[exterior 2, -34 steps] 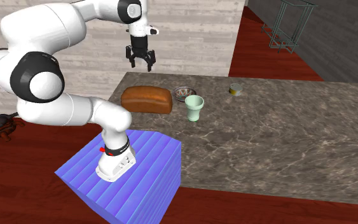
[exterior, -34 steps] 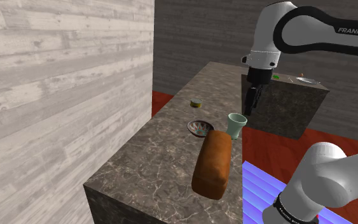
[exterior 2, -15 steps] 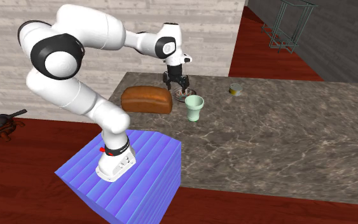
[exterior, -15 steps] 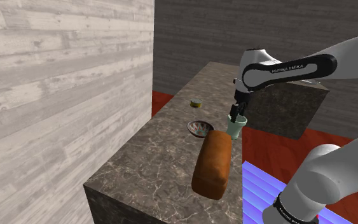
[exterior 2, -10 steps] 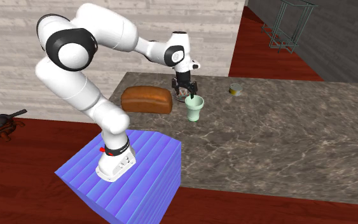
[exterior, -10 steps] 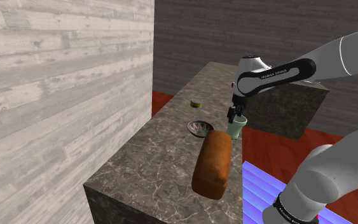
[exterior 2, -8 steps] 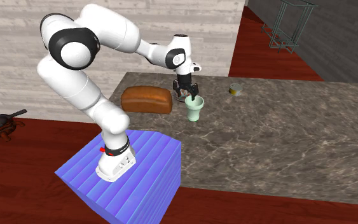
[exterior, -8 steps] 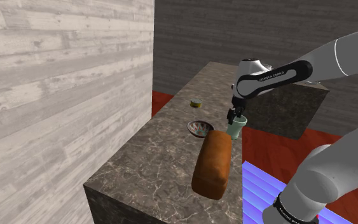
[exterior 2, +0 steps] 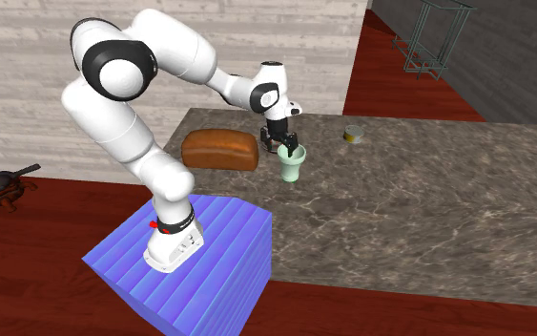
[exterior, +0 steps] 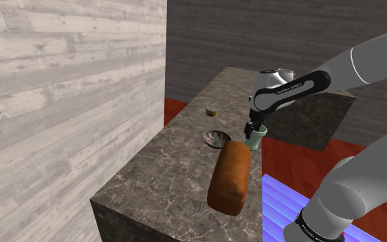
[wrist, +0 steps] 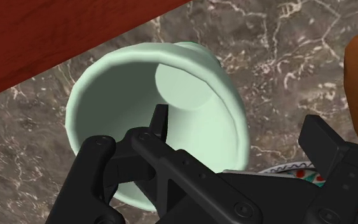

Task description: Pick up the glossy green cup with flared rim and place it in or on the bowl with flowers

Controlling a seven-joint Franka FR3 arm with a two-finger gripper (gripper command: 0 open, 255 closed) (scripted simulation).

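Straddling one side of a pale mint-green cup, the black tool has its fingers standing apart: one finger dips inside the cup's mouth, the other sits outside its wall and does not seem to touch it, so nothing is clamped. The cup is smooth and glossy, with a round flat base and a rim that flares outward. It stands upright on a brown marble-patterned worktop laced with pale veins, close to the edge that borders a red wooden floor. Just beside the cup lies a shallow bowl whose rim carries a red and green pattern. A long, rounded, brown bread loaf rests nearby on the same surface. A small round tin sits further along, well apart from the cup. The white arm rises from a blue ribbed stand. White lettering on the arm's dark link is too small to read.
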